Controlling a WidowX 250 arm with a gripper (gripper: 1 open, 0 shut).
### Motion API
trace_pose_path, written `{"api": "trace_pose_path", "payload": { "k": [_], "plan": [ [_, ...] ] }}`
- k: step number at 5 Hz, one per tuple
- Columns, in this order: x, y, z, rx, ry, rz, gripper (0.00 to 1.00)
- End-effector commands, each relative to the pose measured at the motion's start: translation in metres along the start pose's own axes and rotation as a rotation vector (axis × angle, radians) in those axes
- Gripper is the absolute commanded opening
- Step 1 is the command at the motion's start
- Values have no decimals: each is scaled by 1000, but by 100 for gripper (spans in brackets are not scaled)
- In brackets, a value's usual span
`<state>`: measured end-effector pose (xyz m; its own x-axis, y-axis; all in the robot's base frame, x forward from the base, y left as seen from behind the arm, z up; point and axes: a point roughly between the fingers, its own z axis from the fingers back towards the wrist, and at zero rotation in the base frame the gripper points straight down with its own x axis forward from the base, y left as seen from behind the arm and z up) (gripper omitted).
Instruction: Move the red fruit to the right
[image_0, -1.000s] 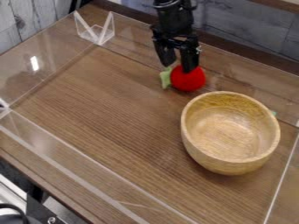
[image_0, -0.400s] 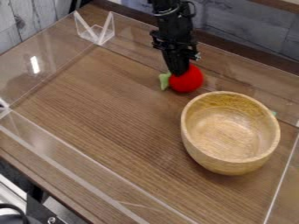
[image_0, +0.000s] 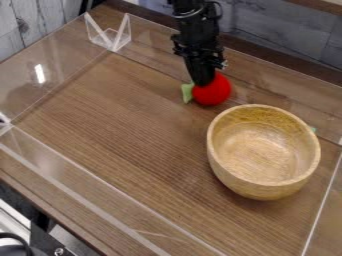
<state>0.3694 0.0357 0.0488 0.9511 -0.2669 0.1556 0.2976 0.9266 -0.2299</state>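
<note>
One small round bright red toy fruit (image_0: 210, 91) with a green leafy bit on its left side lies on the table (image_0: 120, 140), just beyond the far left rim of the one round light wooden bowl (image_0: 263, 150); fruit and bowl sit near each other but do not touch. One black robot hand (image_0: 202, 77) comes down steeply from above and meets the top of the red fruit, its two fingers drawn tight together so that no gap shows between them; they only rest against the upper part of the fruit, though the exact spot of contact is hidden by the fingers themselves. The bowl stands upright with nothing visible inside it. The table is a dark brown wood-grain surface, and a low clear plastic wall (image_0: 54, 170) fences it in, running along the left and near edges from the bowl's side and catching pale reflections. One small clear plastic stand (image_0: 108, 33), folded into a V shape, rests at the far left corner, well apart from the bowl. Behind the table, beyond the fruit, there is a weathered grey plank backdrop (image_0: 287, 35). At the near left corner, below the table edge, some dark equipment shows, too cut off to identify.
</note>
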Motion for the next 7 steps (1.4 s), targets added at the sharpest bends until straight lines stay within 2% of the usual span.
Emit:
{"api": "trace_pose_path", "payload": {
  "k": [1, 3, 4, 6, 7],
  "plan": [
    [4, 10, 7, 32, -42, -2, 0],
    [-4, 16, -12, 18, -20, -83, 0],
    [-4, 11, -10, 12, -13, -99, 100],
    [-4, 15, -11, 29, -38, 2, 100],
    [-2, 12, 14, 38, -59, 8, 100]
  ]
}}
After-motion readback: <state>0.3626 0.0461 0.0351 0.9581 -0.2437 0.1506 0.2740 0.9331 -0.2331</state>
